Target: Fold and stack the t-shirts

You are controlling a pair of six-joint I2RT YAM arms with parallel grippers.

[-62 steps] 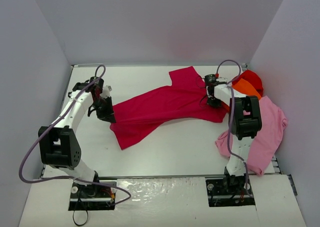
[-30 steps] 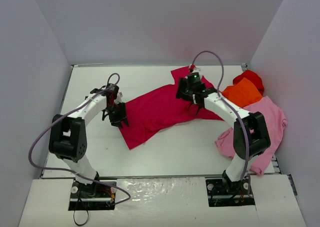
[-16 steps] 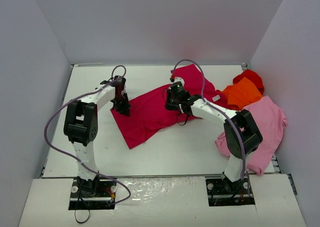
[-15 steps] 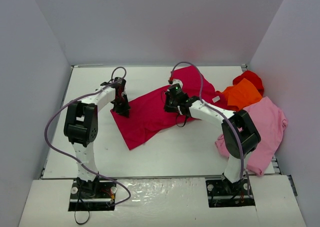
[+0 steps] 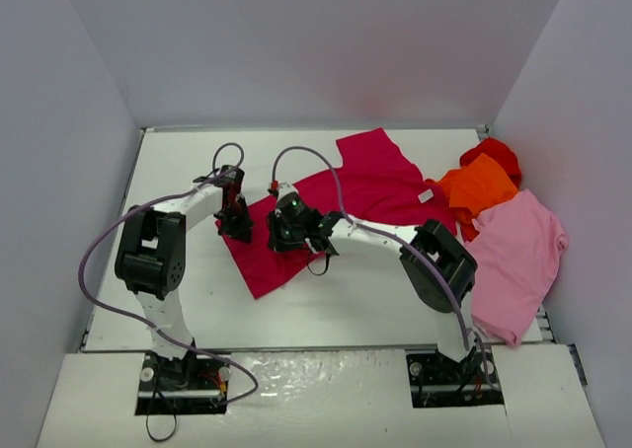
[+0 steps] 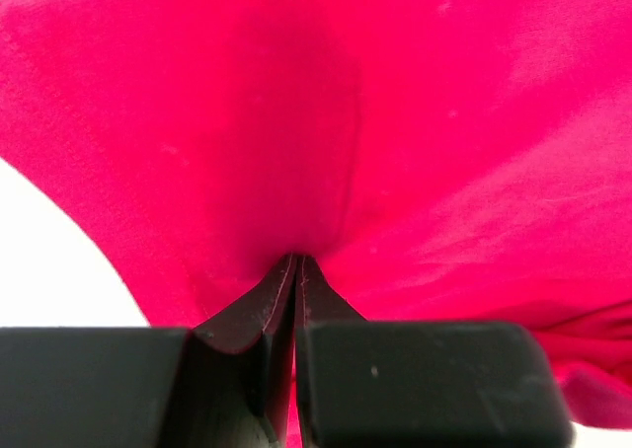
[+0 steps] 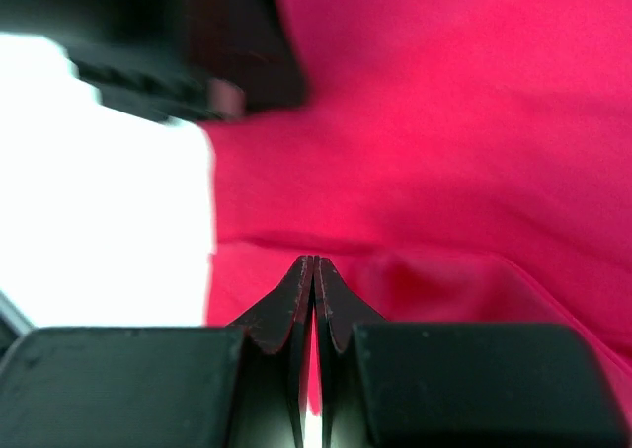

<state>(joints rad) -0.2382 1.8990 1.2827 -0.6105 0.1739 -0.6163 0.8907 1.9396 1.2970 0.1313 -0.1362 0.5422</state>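
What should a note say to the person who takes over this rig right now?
Left pincer: shut on the crimson shirt, near its left edge.
Right pincer: shut on the same shirt, close beside the left one.
Orange shirt, bright red shirt, light pink shirt: bunched at the right side of the table, unfolded.
Done: nothing folded or stacked yet.
Left to do: fold all four shirts and stack them.
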